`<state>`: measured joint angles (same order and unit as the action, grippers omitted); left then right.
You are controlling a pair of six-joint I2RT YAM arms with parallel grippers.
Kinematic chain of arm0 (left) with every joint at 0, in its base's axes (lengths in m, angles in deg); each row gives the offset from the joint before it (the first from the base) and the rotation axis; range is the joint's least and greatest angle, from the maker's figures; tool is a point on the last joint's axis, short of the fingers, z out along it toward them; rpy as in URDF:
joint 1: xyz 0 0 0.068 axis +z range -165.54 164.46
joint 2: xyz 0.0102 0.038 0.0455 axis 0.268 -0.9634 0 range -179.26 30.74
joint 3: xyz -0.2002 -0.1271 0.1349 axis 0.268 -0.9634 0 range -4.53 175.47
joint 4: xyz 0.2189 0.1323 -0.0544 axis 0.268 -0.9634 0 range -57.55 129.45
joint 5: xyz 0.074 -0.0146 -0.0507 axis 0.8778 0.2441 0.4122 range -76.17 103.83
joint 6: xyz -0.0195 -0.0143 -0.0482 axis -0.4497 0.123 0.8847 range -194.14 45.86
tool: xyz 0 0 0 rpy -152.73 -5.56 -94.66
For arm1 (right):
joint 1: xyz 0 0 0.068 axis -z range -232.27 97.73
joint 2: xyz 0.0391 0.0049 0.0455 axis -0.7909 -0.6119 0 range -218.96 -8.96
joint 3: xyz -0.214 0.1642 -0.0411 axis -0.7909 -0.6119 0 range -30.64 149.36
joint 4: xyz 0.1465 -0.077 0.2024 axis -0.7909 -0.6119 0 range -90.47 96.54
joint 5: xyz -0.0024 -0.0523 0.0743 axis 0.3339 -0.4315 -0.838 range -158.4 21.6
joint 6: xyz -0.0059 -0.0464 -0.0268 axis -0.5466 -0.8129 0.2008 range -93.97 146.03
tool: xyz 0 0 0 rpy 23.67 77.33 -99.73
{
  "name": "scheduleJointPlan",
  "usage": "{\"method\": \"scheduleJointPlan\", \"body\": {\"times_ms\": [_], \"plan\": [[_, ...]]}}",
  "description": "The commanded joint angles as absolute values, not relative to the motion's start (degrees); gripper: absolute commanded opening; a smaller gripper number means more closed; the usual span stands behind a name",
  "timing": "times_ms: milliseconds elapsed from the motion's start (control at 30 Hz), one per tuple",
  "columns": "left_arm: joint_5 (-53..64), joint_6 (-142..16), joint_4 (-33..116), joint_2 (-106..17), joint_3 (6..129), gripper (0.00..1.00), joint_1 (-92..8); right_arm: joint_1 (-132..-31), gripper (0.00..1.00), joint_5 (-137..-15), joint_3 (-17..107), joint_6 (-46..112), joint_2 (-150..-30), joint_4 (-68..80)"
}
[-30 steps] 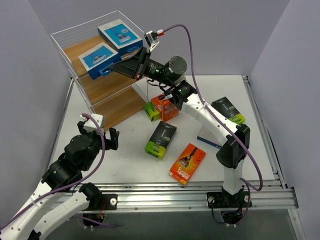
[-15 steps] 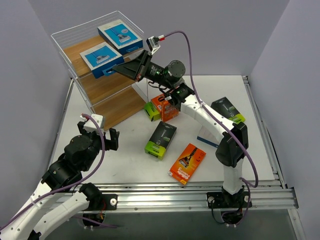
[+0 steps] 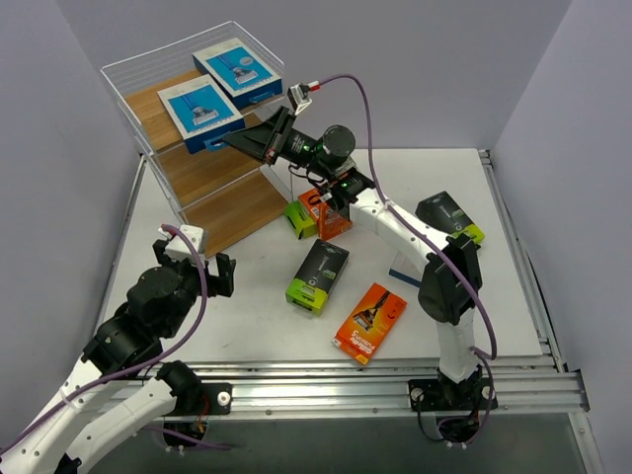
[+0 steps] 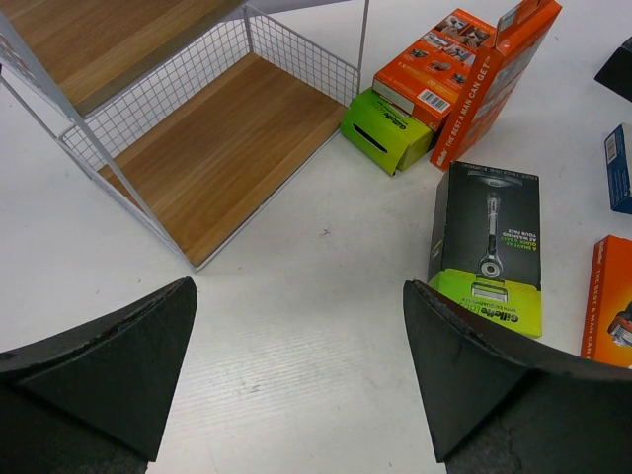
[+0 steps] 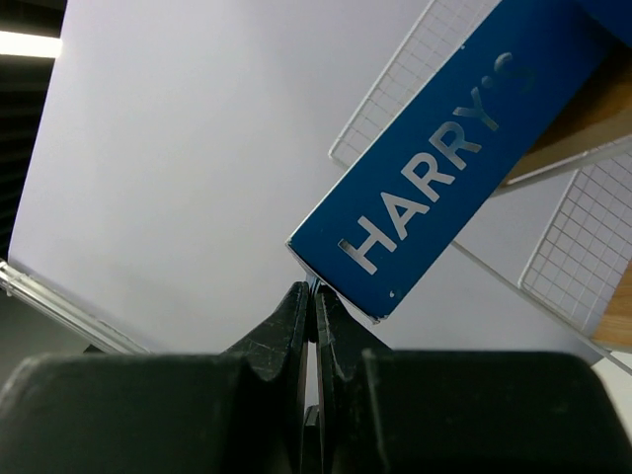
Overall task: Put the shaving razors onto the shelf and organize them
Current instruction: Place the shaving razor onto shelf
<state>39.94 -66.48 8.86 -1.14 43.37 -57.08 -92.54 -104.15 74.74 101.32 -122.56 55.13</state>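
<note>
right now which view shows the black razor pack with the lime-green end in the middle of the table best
Left wrist: the black rectangular razor pack with a lime-green end lies flat, face up, its print clear. Top external shows it small. Right wrist misses it.

Two arms, the left arm (image 3: pixel 158 296) and right arm (image 3: pixel 405 227), share white shells, black drum-shaped joints and a looping purple cable (image 3: pixel 368 104); the fingers (image 4: pixel 109 365) are black, rough-surfaced wedges.

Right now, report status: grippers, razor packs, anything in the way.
Left gripper open. Right gripper shut, tips at corner of blue-and-white rectangular razor pack on top tier of wooden wire-framed shelf. Black-and-lime pack, orange pack flat on white table. No obstruction seen.
</note>
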Motion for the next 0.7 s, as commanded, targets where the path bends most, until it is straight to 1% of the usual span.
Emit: {"method": "scheduleJointPlan", "body": {"times_ms": [0, 667], "plan": [[39.58, -67.11, 10.88, -0.64, 43.37, 0.95, -57.38, -92.17, 0.0, -103.65, 76.41, 102.32, -122.42, 61.02], [39.84, -67.02, 10.88, -0.55, 43.28, 0.95, -57.56, -92.09, 0.0, -101.36, 78.43, 103.64, -125.59, 59.35]]}}
